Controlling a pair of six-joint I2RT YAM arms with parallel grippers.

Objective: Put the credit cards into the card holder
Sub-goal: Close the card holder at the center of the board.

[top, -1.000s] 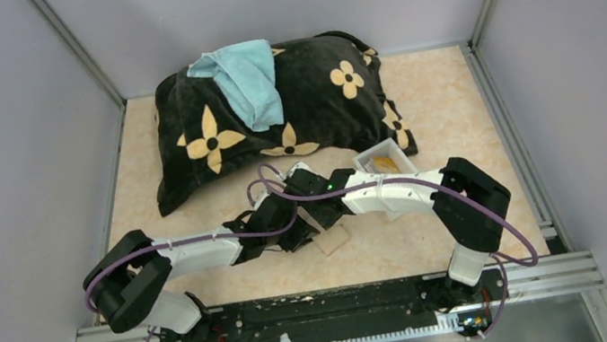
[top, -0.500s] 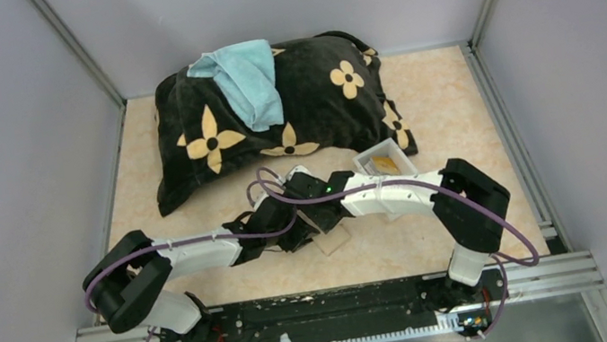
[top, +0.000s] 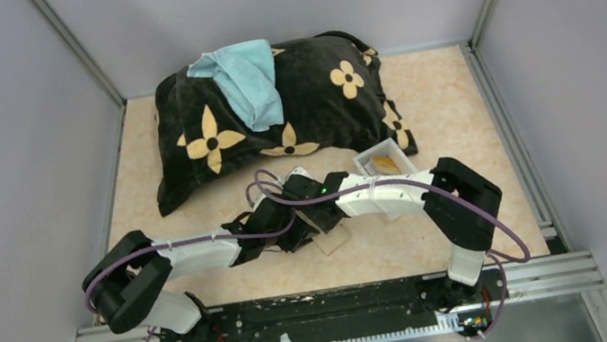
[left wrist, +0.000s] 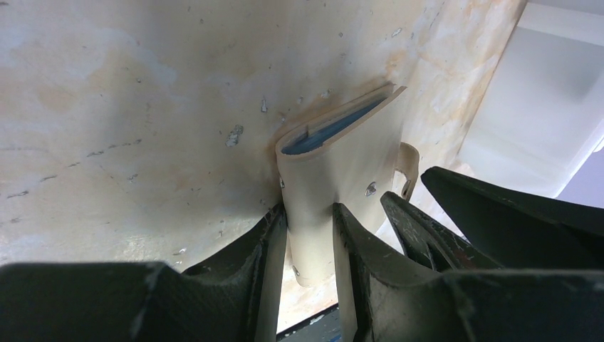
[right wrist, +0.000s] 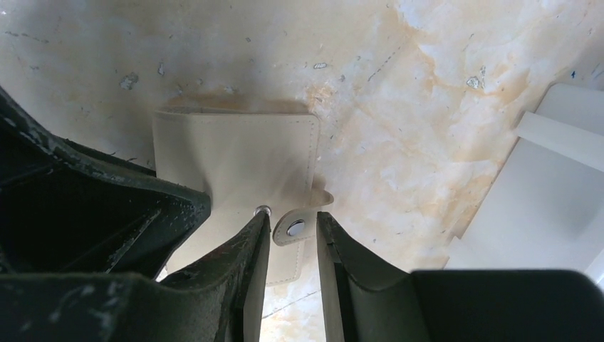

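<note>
The card holder (left wrist: 335,167) is in the middle of the left wrist view, seen from its narrow side, close over the pale marbled counter (left wrist: 142,107). Whether it touches the counter cannot be told. The left claw (left wrist: 310,217) pinches it, with one finger against each flat side of the holder's lower part. At the holder's upper end, between its two leaves, a blue-grey layer (left wrist: 331,128) shows. The picture does not tell if this is a card or the lining.

In the right wrist view the broad tan face of the holder fills the centre-left of the frame. Its snap tab (right wrist: 295,226), with a metal stud, lies in the gap between the two fingers of the right claw (right wrist: 293,221), in the lower middle of the frame. These fingers are only a little apart and stand close on each side of the tab, but it cannot be told whether they press it.

In the top view both arms meet at the centre of the frame, and the holder shows as a tan patch just below the claws. Right of centre a white tray (top: 368,159) stands touching the lower right corner of a black pillow (top: 317,105) with yellow flowers. A gold-yellow credit card (top: 385,163) lies inside the tray. A light blue towel (top: 242,76) is draped over the top of the pillow.
</note>
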